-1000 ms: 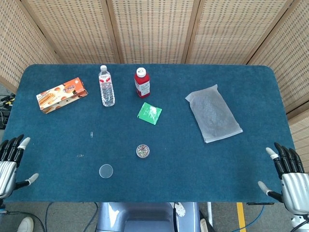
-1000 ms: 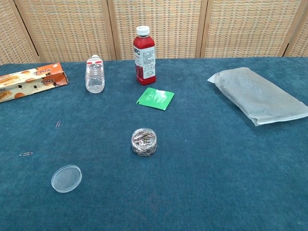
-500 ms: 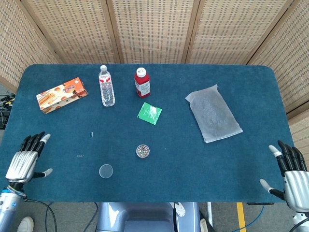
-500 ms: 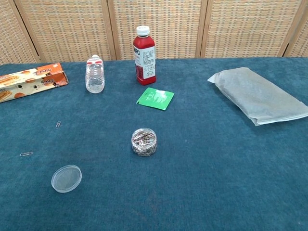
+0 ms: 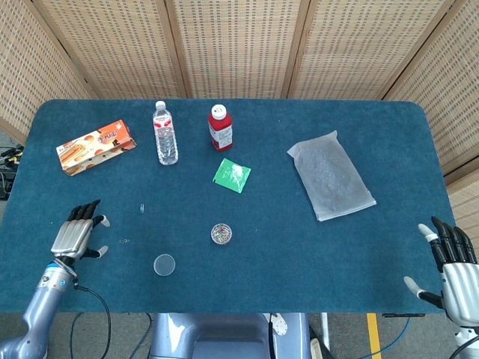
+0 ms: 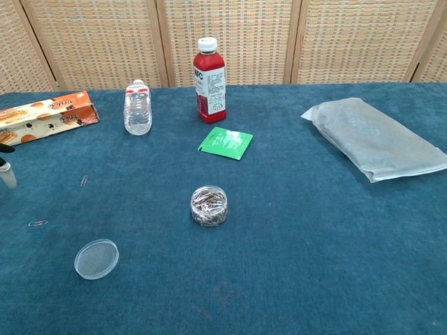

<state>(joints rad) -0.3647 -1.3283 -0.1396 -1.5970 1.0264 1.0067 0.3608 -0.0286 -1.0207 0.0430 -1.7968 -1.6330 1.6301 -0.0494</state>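
The left robot hand (image 5: 75,232) hovers empty, fingers spread, just beside a loose clip (image 5: 124,241) on the worktop (image 5: 299,254). The right robot hand (image 5: 451,263), also spread, holds nothing. The clip looks thin; fingers may slide over it.

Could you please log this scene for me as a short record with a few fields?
left hand: left hand open over the table, holding nothing
nearest to it: paper clip just to its right; second clip further back
right hand: right hand open at the table's right front edge
centre: jar of clips, open; lid lying apart to its front left
back row: box, water bottle, red bottle
others: green sachet, grey bag
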